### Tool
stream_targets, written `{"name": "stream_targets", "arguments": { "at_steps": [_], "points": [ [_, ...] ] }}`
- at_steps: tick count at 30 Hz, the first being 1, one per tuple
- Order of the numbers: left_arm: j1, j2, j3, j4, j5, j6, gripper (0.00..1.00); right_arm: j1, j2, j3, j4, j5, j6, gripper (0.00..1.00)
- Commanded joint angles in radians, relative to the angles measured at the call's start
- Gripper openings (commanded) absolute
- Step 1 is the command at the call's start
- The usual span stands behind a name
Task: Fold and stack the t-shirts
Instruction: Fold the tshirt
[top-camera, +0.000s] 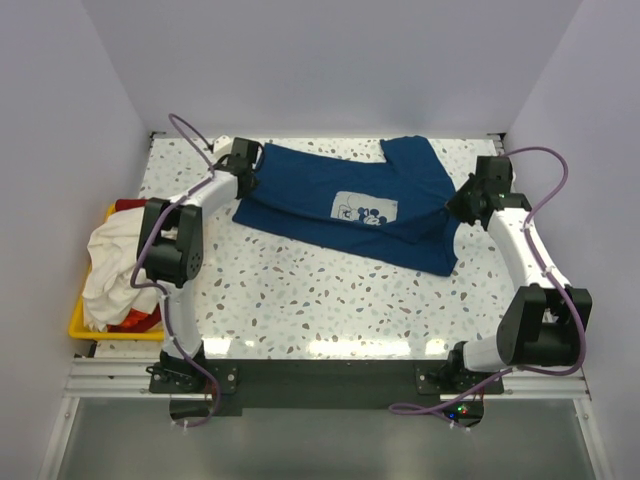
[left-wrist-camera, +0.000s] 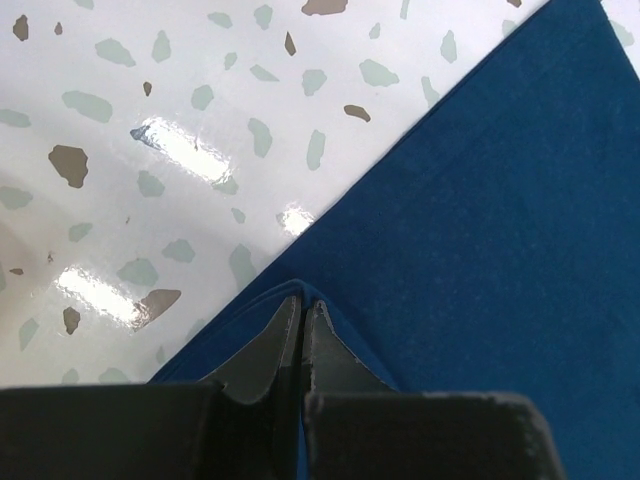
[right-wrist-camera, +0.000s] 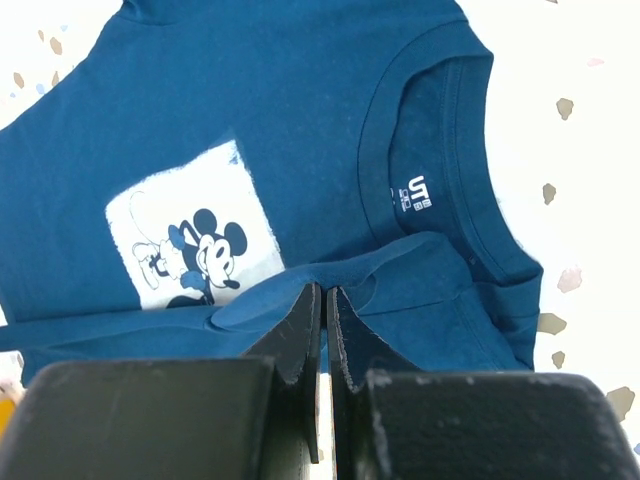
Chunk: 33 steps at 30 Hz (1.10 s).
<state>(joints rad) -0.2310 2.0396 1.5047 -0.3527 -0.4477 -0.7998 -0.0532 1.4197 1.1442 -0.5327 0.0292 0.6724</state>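
A navy blue t-shirt (top-camera: 330, 195) with a white cartoon-mouse print (top-camera: 364, 209) lies spread across the far half of the table, its lower part folded over. My left gripper (top-camera: 247, 178) is shut on the shirt's left edge; the left wrist view shows blue cloth (left-wrist-camera: 480, 230) pinched at the fingertips (left-wrist-camera: 302, 302). At the shirt's right side my right gripper (top-camera: 462, 205) is also shut, pinching a raised fold of the same shirt (right-wrist-camera: 300, 130) at its tips (right-wrist-camera: 323, 290), near the collar (right-wrist-camera: 450, 190). A cream-white t-shirt (top-camera: 108, 262) and red cloth (top-camera: 140, 318) sit in the bin.
A yellow plastic bin (top-camera: 82, 326) sits off the table's left edge, holding the other shirts. The speckled tabletop (top-camera: 330, 300) stretches in front of the blue shirt. White walls close in the back and both sides.
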Motion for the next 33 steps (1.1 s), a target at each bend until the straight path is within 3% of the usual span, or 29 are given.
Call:
{"name": "stream_targets", "arguments": {
  "at_steps": [1,33],
  "points": [
    [0.009,0.008,0.045,0.037,0.006,0.024,0.0,-0.014,-0.025,-0.003,0.039,-0.017,-0.016,0.0],
    [0.009,0.044,0.088,0.043,0.029,0.048,0.03,-0.027,0.137,0.157,0.076,-0.095,0.006,0.0]
  ]
}}
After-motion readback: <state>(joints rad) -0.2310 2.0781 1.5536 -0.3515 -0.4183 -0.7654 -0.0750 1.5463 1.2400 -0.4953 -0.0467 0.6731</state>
